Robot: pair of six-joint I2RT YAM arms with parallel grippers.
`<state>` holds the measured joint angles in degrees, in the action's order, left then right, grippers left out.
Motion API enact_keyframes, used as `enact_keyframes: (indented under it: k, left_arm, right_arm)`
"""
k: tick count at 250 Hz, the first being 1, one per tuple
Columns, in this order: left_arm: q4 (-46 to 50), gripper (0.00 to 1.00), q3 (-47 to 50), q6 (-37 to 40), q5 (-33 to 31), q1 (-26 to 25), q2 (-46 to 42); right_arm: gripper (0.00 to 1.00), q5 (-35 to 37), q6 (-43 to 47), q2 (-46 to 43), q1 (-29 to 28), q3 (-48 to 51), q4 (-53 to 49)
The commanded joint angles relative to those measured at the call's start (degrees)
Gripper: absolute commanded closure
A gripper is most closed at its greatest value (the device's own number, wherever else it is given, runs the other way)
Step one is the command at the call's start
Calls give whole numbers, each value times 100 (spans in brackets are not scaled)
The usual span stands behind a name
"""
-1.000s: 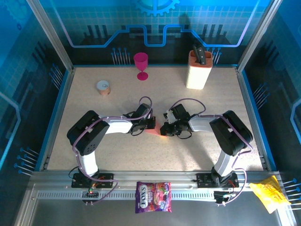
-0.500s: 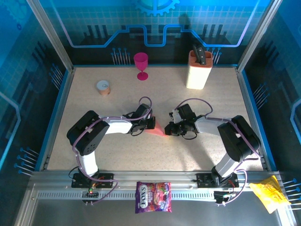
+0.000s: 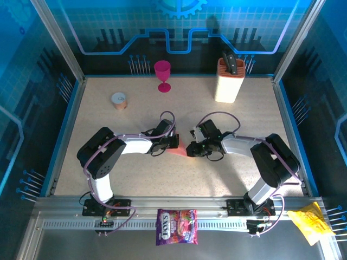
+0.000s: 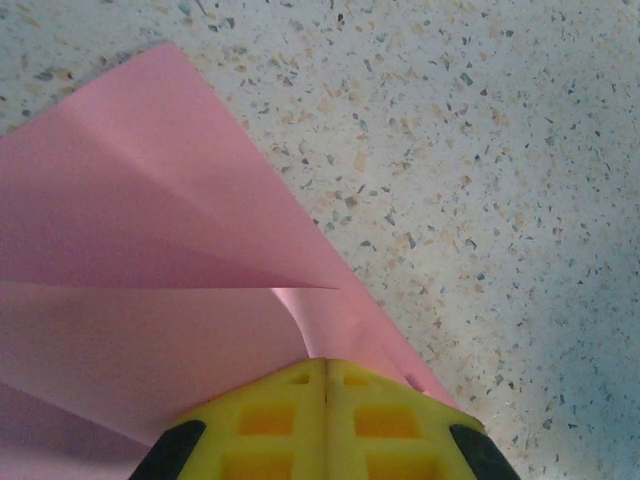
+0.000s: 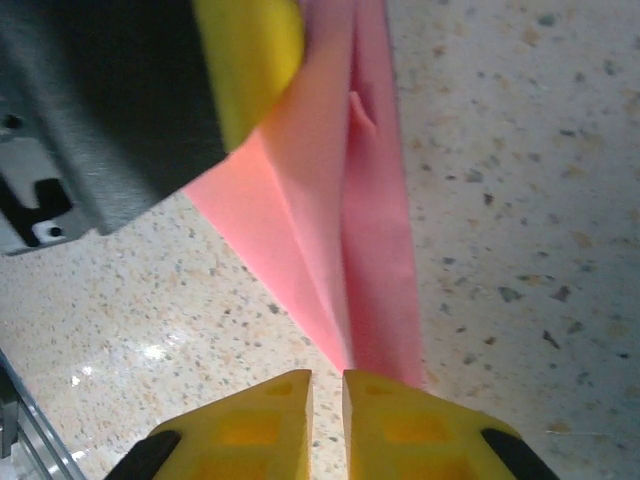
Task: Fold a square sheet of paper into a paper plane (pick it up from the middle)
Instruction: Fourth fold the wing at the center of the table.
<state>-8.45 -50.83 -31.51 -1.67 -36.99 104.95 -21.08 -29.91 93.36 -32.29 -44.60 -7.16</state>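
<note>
Left end effector (image 4: 325,364), speckled tabletop (image 4: 480,150), blue walls (image 3: 179,27)

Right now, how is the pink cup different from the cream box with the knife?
The goblet is magenta; the knife block is cream. The goblet sits on a thin stem; the knife block is a chunky box. A dark handle sticks out of the knife block, nothing out of the goblet. Both stand upright at the back.

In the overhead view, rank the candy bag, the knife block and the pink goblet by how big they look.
1. Candy bag and knife block: they look about alike, and the bag may lie nearer the camera, so I won't rank them.
2. Magenta goblet: clearly smallest.
</note>
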Motion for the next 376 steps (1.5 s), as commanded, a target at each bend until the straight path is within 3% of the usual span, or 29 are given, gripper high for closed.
enact_keyframes:
  k: [1, 98, 157, 227, 271, 376]
  left_arm:
    - [562, 100, 223, 38, -166, 97, 136]
    - [567, 100, 258, 12, -176, 105, 117]
    - [569, 100, 284, -135, -79, 176, -110]
    - [245, 100, 467, -745, 475, 218, -895]
    - [4, 100, 539, -1110, 625, -21, -1140]
    - [-545, 100, 480, -1584, 678, -323, -561]
  right_arm:
    - [86, 72, 51, -129, -118, -251, -178]
    - [95, -308, -94, 861, -132, -556, 233]
    - [99, -350, -339, 1093, 108, -87, 493]
    - [100, -517, -532, 1236, 259, 232, 642]
    - [100, -517, -596, 1342, 257, 340, 690]
    - [100, -557, -709, 1488, 259, 360, 728]
